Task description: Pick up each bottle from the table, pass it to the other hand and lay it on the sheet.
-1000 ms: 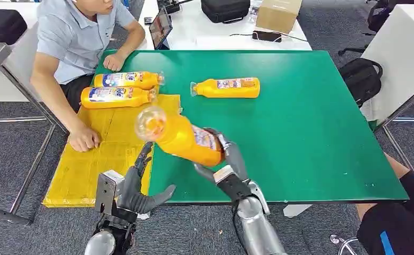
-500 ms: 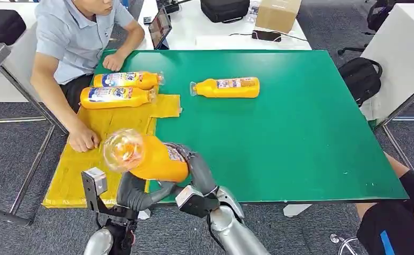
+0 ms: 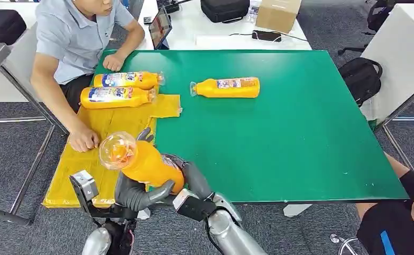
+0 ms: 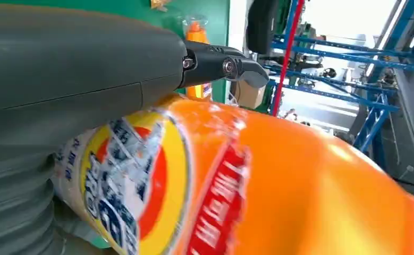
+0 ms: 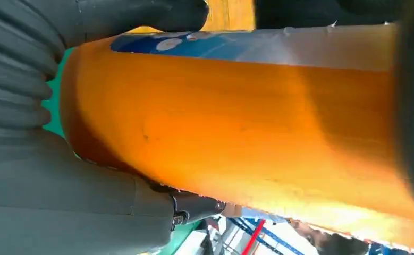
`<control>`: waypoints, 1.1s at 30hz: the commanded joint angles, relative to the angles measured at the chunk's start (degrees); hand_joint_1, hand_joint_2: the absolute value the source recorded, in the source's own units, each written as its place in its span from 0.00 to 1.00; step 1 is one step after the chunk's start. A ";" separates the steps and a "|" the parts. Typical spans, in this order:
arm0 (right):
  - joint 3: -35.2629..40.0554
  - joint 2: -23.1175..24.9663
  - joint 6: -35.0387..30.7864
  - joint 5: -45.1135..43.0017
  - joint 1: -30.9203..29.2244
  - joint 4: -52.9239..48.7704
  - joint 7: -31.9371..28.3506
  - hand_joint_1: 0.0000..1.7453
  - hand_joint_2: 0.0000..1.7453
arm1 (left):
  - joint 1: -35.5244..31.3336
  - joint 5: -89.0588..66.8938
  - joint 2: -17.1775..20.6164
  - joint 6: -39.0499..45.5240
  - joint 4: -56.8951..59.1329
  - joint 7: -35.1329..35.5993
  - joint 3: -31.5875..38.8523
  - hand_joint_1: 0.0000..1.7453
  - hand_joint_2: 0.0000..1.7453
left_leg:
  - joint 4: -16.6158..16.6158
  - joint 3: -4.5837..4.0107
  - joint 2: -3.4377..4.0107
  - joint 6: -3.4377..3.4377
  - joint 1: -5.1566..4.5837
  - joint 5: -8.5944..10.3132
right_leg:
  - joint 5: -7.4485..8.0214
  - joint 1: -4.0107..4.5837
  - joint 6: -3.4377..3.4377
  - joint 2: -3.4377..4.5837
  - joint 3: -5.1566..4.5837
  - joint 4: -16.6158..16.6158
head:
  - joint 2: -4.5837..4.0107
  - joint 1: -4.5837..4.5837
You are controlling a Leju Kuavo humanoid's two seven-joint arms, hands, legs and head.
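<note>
Now we are grasping the bottle with both the left robot hand and right robot hand over the desk's near left edge.

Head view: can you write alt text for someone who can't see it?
Both robot hands, left and right, hold an orange bottle over the yellow sheet. Two bottles lie on it beside a seated person; one lies on the green table.

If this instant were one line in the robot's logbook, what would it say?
stage: handover | held bottle: gripped by left hand and right hand | sheet: two bottles laid | table: one bottle left
</note>
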 commanded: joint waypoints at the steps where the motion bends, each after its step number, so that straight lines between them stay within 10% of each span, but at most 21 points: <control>1: -4.98 0.57 -3.16 3.54 -0.28 3.88 1.65 1.00 1.00 | -1.79 -3.99 -0.02 1.24 -0.41 -0.17 -0.91 0.00 1.00 | -0.07 0.15 -0.10 0.11 -0.01 -0.01 | -0.05 0.03 -0.15 -0.19 0.20 -0.07 | 0.00 0.00; 6: -1.23 0.57 -7.02 10.14 0.44 2.45 2.20 1.00 1.00 | -2.64 -6.24 -0.79 3.15 3.83 3.57 -1.52 0.01 1.00 | -0.05 0.12 -0.09 0.10 -0.02 -0.01 | -0.05 0.01 -0.12 -0.16 0.16 -0.05 | 0.00 0.00; 7: -0.28 0.57 -8.06 11.16 0.40 2.60 2.34 1.00 1.00 | -2.98 -6.05 -0.79 3.49 4.58 3.66 -1.37 0.38 1.00 | -0.03 0.08 -0.09 0.07 -0.01 0.00 | -0.03 0.02 -0.09 -0.14 0.12 -0.04 | 0.00 0.02; 8: 0.57 0.57 -8.69 11.82 0.32 2.89 2.36 1.00 1.00 | -3.24 -6.02 -0.83 3.87 5.25 4.09 -1.16 1.00 1.00 | -0.06 0.13 -0.09 0.09 -0.03 0.00 | -0.04 0.01 -0.12 -0.17 0.16 -0.05 | 0.00 0.00; 27: 3.85 0.57 -9.61 10.31 -1.26 3.28 1.51 1.00 1.00 | -3.35 -4.96 -0.74 3.21 7.52 6.19 -1.43 1.00 1.00 | -0.07 0.16 -0.02 0.11 -0.02 -0.01 | -0.03 0.03 -0.17 -0.13 0.18 -0.06 | 0.00 0.00; 28: 3.98 0.57 -9.04 8.99 -1.13 3.08 0.88 0.93 1.00 | -3.60 -2.82 -0.83 2.68 7.99 6.53 -1.13 1.00 1.00 | -0.04 0.08 -0.02 0.07 -0.01 -0.01 | -0.02 0.02 -0.11 -0.08 0.11 -0.03 | 0.00 -0.02; 29: 4.31 0.57 -8.28 7.93 -1.18 3.11 0.29 0.26 1.00 | -3.75 -0.81 -0.83 2.37 8.35 6.74 -0.96 1.00 1.00 | -0.05 0.13 -0.03 0.10 -0.01 -0.02 | -0.03 0.03 -0.16 -0.12 0.16 -0.05 | 0.00 -0.02; 30: 4.66 0.57 -8.10 7.28 -1.15 3.13 -0.36 0.00 1.00 | -4.05 1.29 -0.83 1.90 8.81 6.84 -0.78 1.00 1.00 | -0.08 0.19 -0.02 0.13 -0.03 -0.02 | -0.03 0.02 -0.19 -0.13 0.21 -0.07 | 0.00 0.00; 31: 5.22 0.57 -8.22 6.12 -1.08 3.16 -1.91 0.00 1.00 | -4.63 4.15 -0.82 0.84 9.63 6.94 -0.55 1.00 1.00 | -0.06 0.12 -0.02 0.09 -0.01 -0.01 | -0.02 0.03 -0.13 -0.10 0.15 -0.06 | 0.00 0.00; 32: 6.24 0.57 -7.80 5.35 -1.24 3.36 -2.41 0.00 0.00 | -5.76 6.41 -0.83 0.49 11.09 7.16 -0.17 1.00 1.00 | -0.09 0.20 -0.01 0.12 -0.03 -0.02 | -0.03 0.02 -0.18 -0.11 0.21 -0.07 | 0.00 -0.02; 33: 7.45 0.57 -8.38 5.12 -1.05 2.36 -2.41 0.00 0.00 | -6.66 7.77 -0.83 0.89 12.35 7.30 0.16 1.00 1.00 | -0.06 0.11 -0.05 0.08 -0.03 0.00 | -0.03 0.00 -0.12 -0.12 0.13 -0.04 | 0.00 -0.02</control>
